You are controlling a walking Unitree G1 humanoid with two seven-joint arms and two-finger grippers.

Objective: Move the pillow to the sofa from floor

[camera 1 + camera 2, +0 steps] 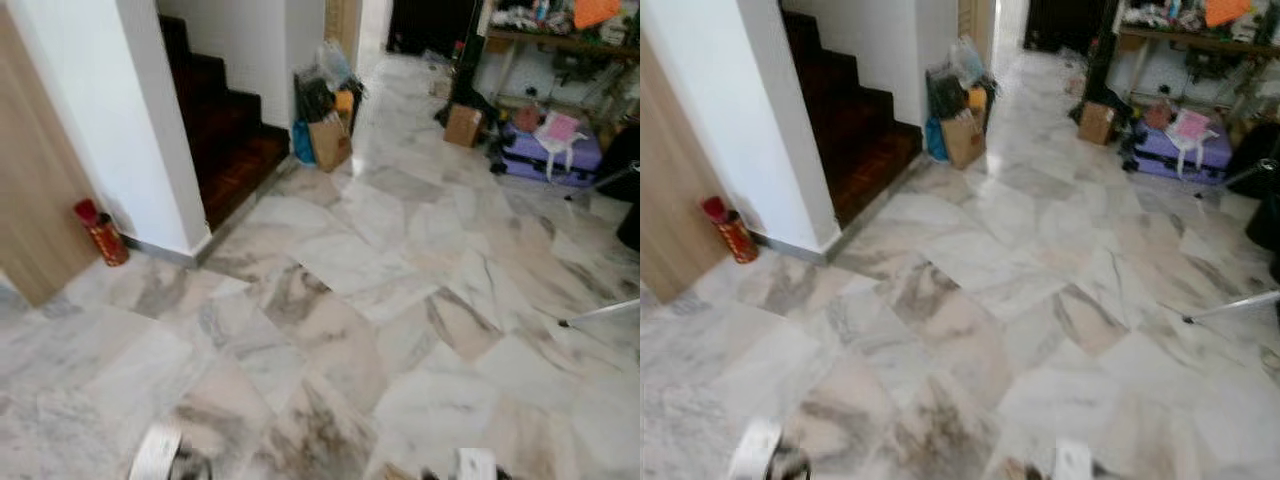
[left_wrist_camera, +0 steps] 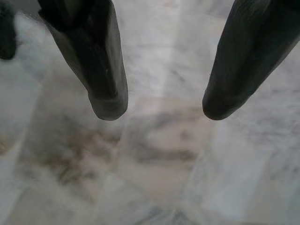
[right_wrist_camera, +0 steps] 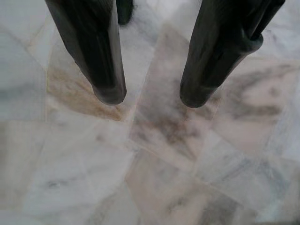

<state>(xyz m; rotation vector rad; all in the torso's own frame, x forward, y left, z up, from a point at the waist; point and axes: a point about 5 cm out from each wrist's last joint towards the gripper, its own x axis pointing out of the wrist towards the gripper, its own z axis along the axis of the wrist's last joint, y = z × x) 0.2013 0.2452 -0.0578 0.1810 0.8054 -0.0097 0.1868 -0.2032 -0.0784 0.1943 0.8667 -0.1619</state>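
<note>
Above marble floor [image 1: 350, 300], left gripper [image 2: 159, 110] & right gripper [image 3: 152, 98] hang w/ fingers apart, empty; red can [image 1: 102, 232] at 10 o'clock.

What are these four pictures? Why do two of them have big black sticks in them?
They come from a walking robot's cameras. Two are its eyes, looking down at a marble floor in a home. You can see a dark staircase, a red can by the wall, a brown paper bag and a purple suitcase. The other two are cameras on its wrists. The black sticks are fingers: the left end effector and the right end effector, both open, holding nothing, hanging over the floor. It is meant to move a pillow, but I can't spot one.
</note>
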